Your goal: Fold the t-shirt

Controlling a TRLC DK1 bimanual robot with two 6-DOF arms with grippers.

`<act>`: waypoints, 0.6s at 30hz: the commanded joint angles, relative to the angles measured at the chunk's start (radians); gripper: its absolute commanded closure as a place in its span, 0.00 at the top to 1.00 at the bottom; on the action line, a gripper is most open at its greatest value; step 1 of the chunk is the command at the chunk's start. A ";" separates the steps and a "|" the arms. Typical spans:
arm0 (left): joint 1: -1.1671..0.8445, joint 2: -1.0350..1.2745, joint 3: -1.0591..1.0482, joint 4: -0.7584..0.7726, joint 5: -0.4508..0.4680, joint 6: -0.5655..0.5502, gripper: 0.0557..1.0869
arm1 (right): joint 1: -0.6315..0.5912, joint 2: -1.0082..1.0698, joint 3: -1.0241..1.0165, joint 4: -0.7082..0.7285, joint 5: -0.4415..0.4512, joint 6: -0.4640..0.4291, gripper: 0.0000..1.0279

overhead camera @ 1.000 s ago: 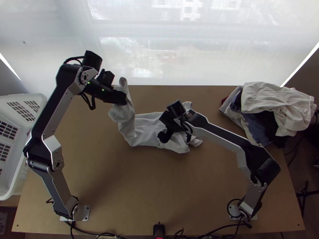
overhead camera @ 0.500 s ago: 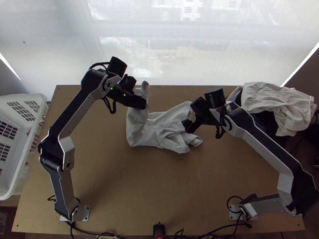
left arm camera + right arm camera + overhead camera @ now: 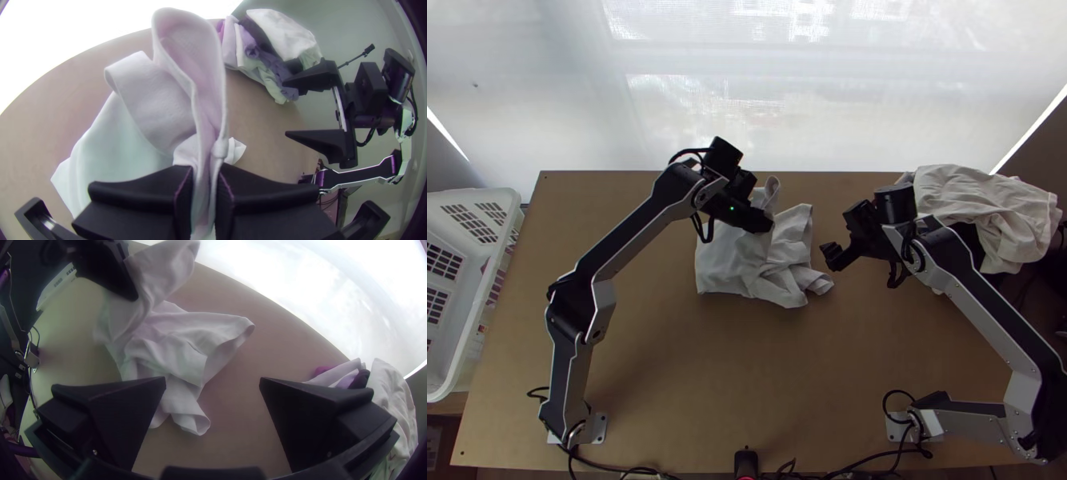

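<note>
Top view shows the wide wooden table (image 3: pixel 691 384), and the other things go around or on it. A white basket (image 3: pixel 459 200) stands beside the table's left edge. On the right far corner lies a pile of clothes (image 3: pixel 979 208), bunched, with a pale cloth on top of dark ones.

Smaller than this pile is the white t-shirt (image 3: pixel 727 264), which lies near the middle of the table's far half. It is partly folded over itself and wrinkled, and one part of it rises up to the left gripper (image 3: pixel 767 224).

This left gripper is over the t-shirt and holds it: in the left wrist view, its two fingers (image 3: pixel 142 195) pinch a narrow strip of the cloth, and a loose loop (image 3: pixel 189 40) of cloth stands up beyond them.

The right gripper (image 3: pixel 829 254) is near the t-shirt, between it and the pile. From the top view, a strip of bare table separates them. In the right wrist view, its fingers (image 3: pixel 120 418) stand wide apart.
</note>
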 commanded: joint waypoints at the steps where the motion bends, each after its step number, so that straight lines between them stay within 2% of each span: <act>1: -0.053 0.093 0.022 0.029 0.005 -0.008 0.03 | -0.028 -0.011 -0.005 -0.008 -0.001 -0.005 0.96; 10: -0.072 0.194 0.028 0.089 0.009 -0.018 0.04 | -0.028 0.000 -0.009 -0.008 -0.001 -0.008 0.96; 11: -0.072 0.205 0.033 0.094 0.009 -0.019 0.11 | -0.028 0.000 -0.009 -0.008 -0.001 -0.008 0.96; 12: -0.072 0.213 0.037 0.095 0.017 -0.019 0.24 | -0.028 0.000 -0.013 -0.008 -0.001 -0.010 0.96; 15: -0.075 0.214 0.045 0.092 0.044 -0.024 0.75 | -0.025 0.005 -0.020 -0.007 -0.001 -0.013 0.96; 16: -0.073 0.207 0.045 0.089 0.044 -0.022 0.84 | -0.023 0.008 -0.020 -0.007 -0.001 -0.014 0.96; 18: -0.061 0.174 0.044 0.071 0.044 -0.021 0.90 | -0.017 0.020 -0.019 0.003 -0.001 -0.017 0.96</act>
